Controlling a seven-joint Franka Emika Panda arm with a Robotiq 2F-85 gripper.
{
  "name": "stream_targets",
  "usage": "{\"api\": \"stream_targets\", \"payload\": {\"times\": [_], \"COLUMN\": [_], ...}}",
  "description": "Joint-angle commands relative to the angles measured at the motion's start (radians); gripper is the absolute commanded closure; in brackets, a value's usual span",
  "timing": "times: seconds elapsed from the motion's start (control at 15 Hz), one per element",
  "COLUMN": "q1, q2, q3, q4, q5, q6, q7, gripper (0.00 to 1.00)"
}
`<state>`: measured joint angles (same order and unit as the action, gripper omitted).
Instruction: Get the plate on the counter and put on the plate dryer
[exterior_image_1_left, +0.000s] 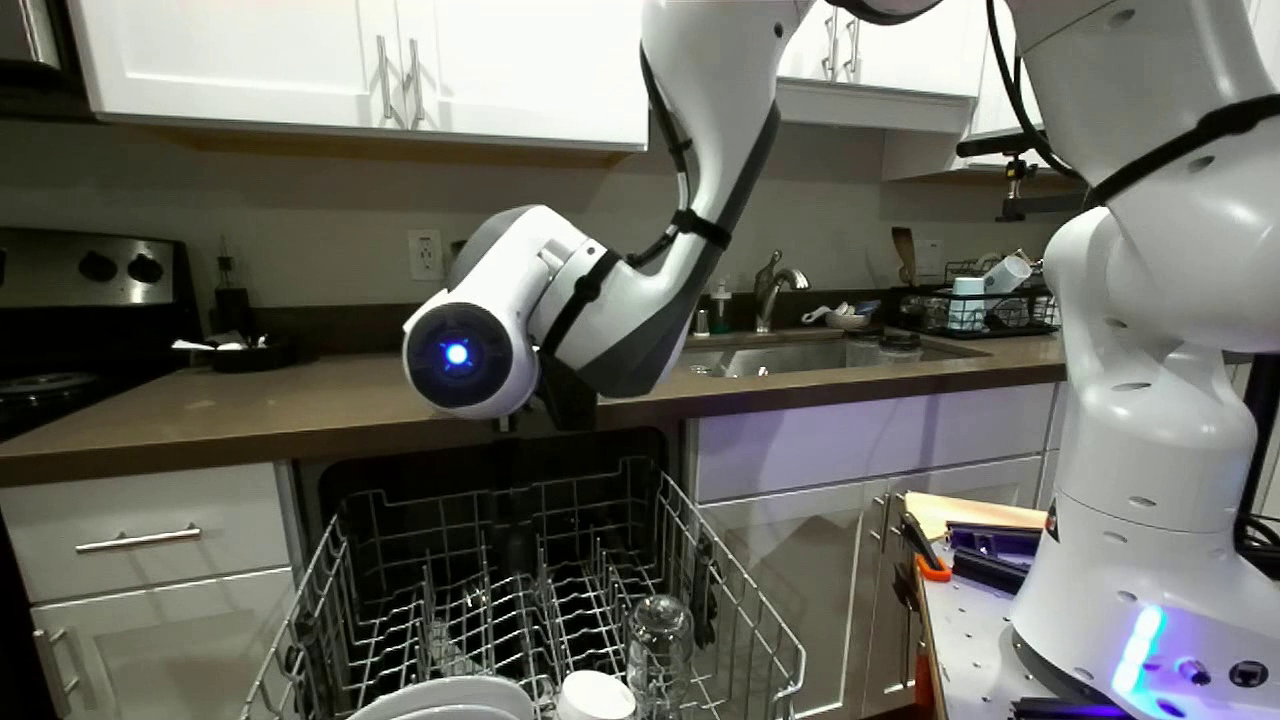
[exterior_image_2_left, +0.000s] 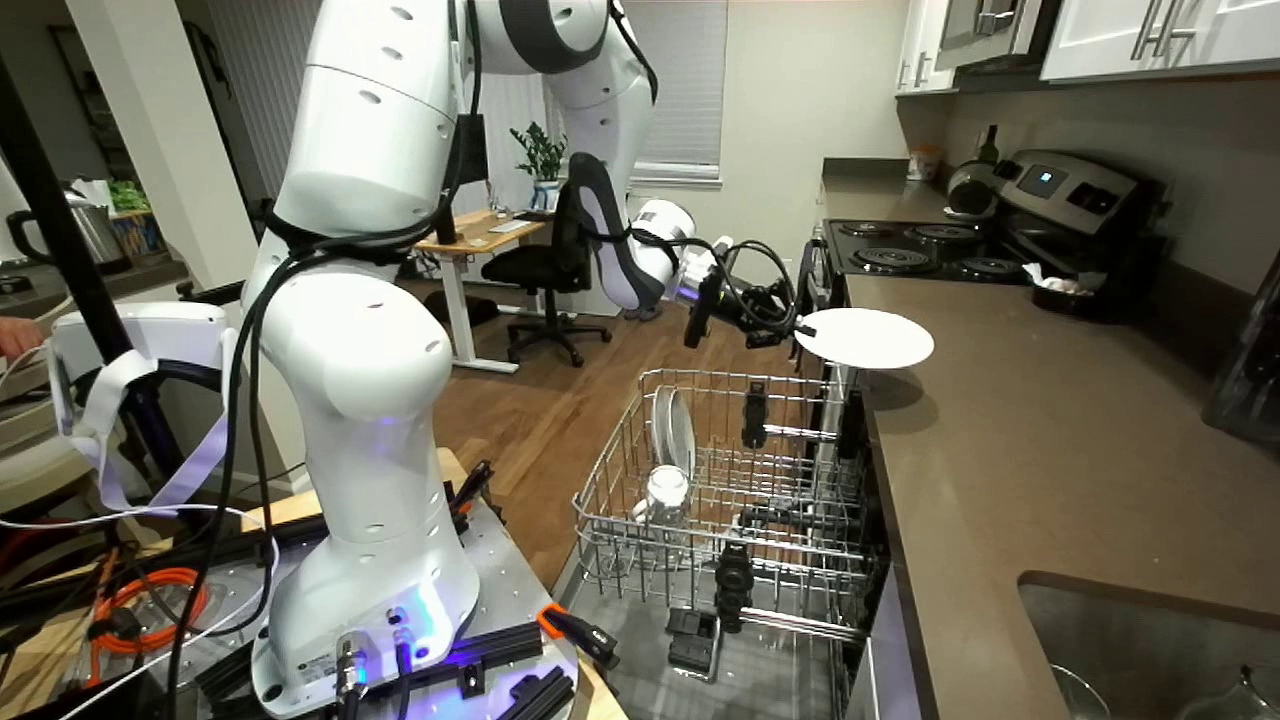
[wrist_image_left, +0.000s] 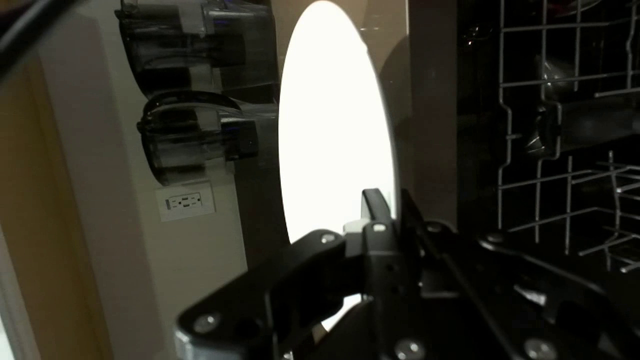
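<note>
Jaws were clamped on the dinner plate (exterior_image_2_left: 868, 338) abv the edge of the surface (exterior_image_2_left: 1060, 440), prob. the carry step, & next likely called for tilting it upright into the dishwasher rack (exterior_image_1_left: 500, 610).

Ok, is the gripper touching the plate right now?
Touching. The wrist view shows the gripper closed on the plate, its edge pinched between the jaws.

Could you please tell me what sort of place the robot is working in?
Probably a home kitchen: there is a coil-burner stove, a sink with a faucet set into the counter, and a pulled-out dishwasher rack.
</note>
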<state>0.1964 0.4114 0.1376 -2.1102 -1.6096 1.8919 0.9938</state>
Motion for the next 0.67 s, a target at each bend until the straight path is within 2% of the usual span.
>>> {"api": "stream_targets", "payload": {"times": [0.0, 0.4, 0.6], "q1": [0.034, 0.094, 0.09], "q2": [-0.141, -0.315, -0.428], "q3": [0.062, 0.173, 0.196], "q4": [-0.171, -0.375, -0.454], "q5": [0.002, 0.071, 0.105], "q6": [-0.038, -0.012, 0.154], "q7": [0.036, 0.067, 0.028], "gripper": [0.95, 0.95, 0.95]}}
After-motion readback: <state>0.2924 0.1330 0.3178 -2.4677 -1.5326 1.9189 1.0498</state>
